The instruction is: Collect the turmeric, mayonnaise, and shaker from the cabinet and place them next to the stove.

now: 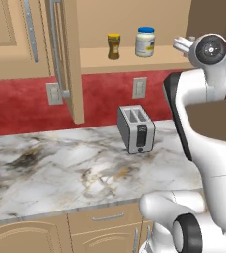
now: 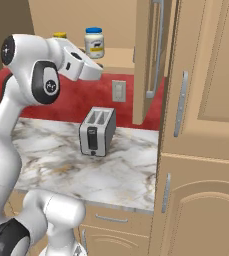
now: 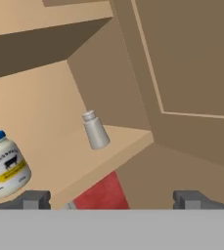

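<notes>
The cabinet (image 1: 67, 59) stands with its door swung open. On its shelf (image 3: 114, 146) are the amber turmeric jar (image 1: 114, 46) with a yellow lid, the white blue-lidded mayonnaise (image 1: 145, 42) and the slim grey shaker (image 3: 95, 130). My gripper (image 3: 113, 199) hangs open and empty just in front of the shelf edge, at shelf height. In the hand view the shaker lies ahead between the fingertips (image 3: 35, 199) and the mayonnaise (image 3: 3, 165) sits to the left. In the right base view the arm hides most of the turmeric (image 2: 59, 35), beside the mayonnaise (image 2: 94, 42). The stove is out of view.
A silver toaster (image 1: 136, 128) stands on the marble counter (image 1: 60, 173) below the shelf, against the red backsplash with wall outlets (image 1: 139, 87). The open door (image 2: 151, 55) juts out over the counter. A tall tan cabinet (image 2: 206, 125) rises on the right.
</notes>
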Robot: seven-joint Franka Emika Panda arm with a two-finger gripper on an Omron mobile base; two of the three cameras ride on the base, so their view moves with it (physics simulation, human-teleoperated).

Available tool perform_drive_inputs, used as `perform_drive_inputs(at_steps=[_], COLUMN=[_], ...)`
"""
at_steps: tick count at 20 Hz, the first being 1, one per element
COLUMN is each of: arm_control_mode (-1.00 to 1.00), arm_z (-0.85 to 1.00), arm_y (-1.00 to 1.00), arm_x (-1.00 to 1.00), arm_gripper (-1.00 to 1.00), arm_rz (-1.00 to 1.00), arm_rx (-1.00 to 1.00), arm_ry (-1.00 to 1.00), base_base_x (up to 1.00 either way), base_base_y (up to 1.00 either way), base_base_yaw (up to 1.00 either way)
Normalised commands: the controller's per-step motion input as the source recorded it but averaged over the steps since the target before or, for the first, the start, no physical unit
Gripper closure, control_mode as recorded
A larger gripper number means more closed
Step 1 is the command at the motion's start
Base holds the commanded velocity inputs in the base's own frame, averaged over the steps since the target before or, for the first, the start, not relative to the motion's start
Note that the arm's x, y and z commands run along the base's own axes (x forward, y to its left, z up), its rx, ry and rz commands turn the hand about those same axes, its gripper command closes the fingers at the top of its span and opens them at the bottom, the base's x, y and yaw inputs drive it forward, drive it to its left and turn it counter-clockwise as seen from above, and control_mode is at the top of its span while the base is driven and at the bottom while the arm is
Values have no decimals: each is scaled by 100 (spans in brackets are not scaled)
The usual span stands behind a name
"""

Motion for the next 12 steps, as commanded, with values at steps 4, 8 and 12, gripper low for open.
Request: perform_drive_inputs(at_steps=[4,8,12], arm_control_mode=[-100,-100,-100], arm_z=[0,0,1], arm_y=[1,5,-5], arm_x=[28,46,53], arm_gripper=[-100,-100,-100], arm_rz=[-2,-4,0], arm_rx=[0,-1,0], arm_ry=[0,10,4], base_base_x=[0,0,0], base_base_y=[0,0,0], base_base_yaw=[0,0,0])
